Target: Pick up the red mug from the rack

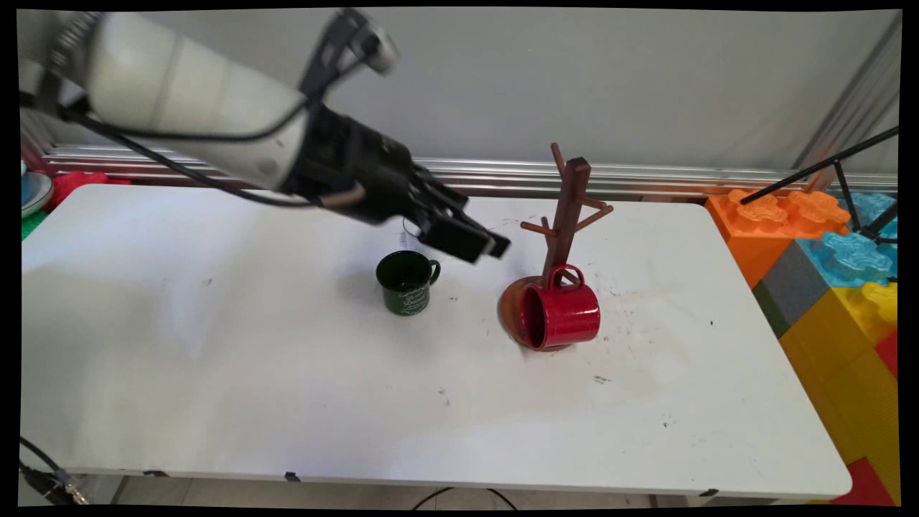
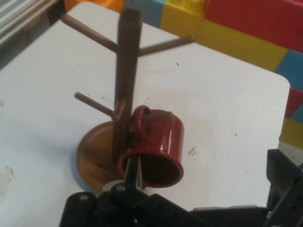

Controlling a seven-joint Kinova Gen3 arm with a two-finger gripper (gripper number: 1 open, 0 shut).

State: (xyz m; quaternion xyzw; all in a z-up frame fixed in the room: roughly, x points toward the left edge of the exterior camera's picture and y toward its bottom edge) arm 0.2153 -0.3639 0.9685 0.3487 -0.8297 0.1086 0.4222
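Gripper empty, fingers apart; ahead, red mug hangs by handle on mug tree peg (green mug below, upright on tabletop).

White table: green mug, mug tree
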